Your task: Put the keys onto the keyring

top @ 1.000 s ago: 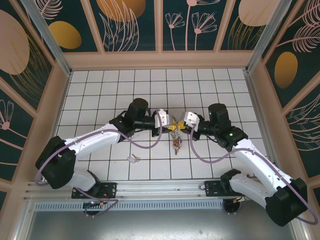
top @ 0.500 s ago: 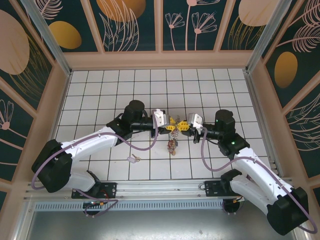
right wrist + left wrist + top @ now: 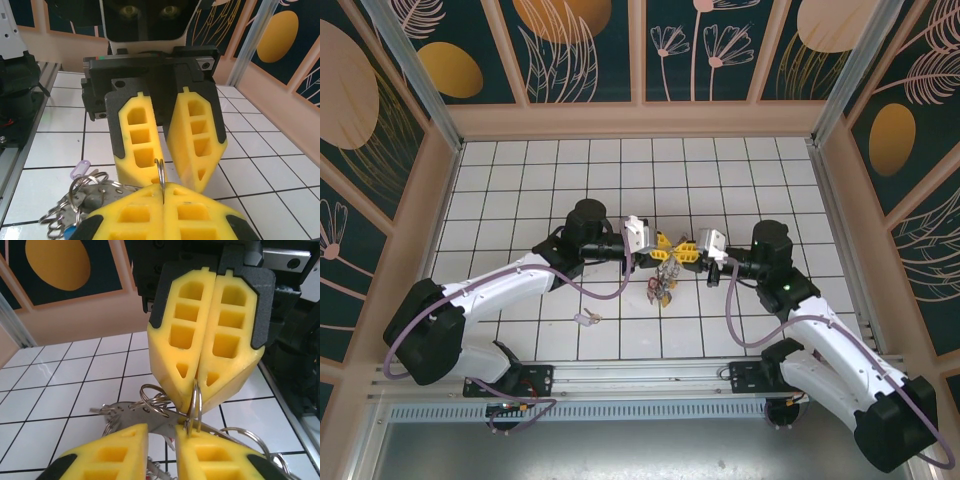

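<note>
My two grippers meet tip to tip above the middle of the floor. My right gripper point(image 3: 682, 250) point(image 3: 162, 187) is shut on the keyring point(image 3: 160, 170) point(image 3: 195, 402), a metal ring seen edge-on that stands up out of its yellow pads. My left gripper point(image 3: 663, 245) point(image 3: 162, 432) faces it with its fingers a little apart and a flat silvery key point(image 3: 150, 420) just beyond their tips, not pinched. A bunch of keys point(image 3: 662, 285) point(image 3: 85, 197) on small rings hangs under both grippers.
A single tagged key point(image 3: 587, 318) lies on the white tiled floor point(image 3: 520, 200), near and to the left of the arms' meeting point. Wooden walls point(image 3: 640, 120) close off the back and both sides. A metal rail point(image 3: 640, 375) runs along the near edge.
The right wrist has turned a little and still faces the left gripper squarely, tip to tip. The hanging bunch has shifted slightly left. The loose key has not moved.
</note>
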You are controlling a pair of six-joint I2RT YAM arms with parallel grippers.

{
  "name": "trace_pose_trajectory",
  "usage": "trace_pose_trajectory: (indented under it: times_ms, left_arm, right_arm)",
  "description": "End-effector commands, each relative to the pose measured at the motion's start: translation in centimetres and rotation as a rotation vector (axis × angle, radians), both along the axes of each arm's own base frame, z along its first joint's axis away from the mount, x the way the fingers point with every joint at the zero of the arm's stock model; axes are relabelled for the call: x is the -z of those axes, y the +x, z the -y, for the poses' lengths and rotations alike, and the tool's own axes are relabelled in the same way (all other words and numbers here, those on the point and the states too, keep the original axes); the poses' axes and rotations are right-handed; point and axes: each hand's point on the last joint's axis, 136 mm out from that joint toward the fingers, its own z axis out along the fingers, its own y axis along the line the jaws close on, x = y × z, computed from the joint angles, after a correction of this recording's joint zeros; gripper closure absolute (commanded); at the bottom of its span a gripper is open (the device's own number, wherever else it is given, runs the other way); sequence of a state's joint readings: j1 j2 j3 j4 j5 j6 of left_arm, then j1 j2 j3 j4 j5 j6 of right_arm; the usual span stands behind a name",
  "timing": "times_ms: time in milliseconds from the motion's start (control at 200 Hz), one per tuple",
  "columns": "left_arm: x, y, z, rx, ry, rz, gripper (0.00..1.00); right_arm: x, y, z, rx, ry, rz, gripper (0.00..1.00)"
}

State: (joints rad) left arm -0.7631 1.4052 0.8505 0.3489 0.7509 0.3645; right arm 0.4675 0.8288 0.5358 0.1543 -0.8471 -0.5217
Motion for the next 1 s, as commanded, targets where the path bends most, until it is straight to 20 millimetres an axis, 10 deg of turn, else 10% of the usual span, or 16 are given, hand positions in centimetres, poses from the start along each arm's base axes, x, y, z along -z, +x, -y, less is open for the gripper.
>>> trace_pose_trajectory:
  times_ms: [0, 540, 806, 996]
  left_arm:
    - [-1.9, -2.2, 0.2, 0.116, -0.066, 0.04, 0.75]
    - [-0.6, -2.7, 0.5, 0.17, -0.027, -0.026, 0.67]
    - [-0.5, -1.3, 1.0, 0.107, -0.025, -0.034, 1.0]
    - [-0.1, -0.3, 0.5, 0.047, 0.055, 0.015, 1.0]
  right_arm:
    - [-0.3, 0.0, 0.1, 0.008, 0.01, 0.055, 1.0]
    - [-0.6, 0.3, 0.4, 0.032, 0.032, 0.083, 1.0]
    - [-0.7, 0.0, 0.4, 0.021, 0.032, 0.092, 1.0]
    - [0.3, 0.6, 1.0, 0.055, -0.123, 0.126, 0.86]
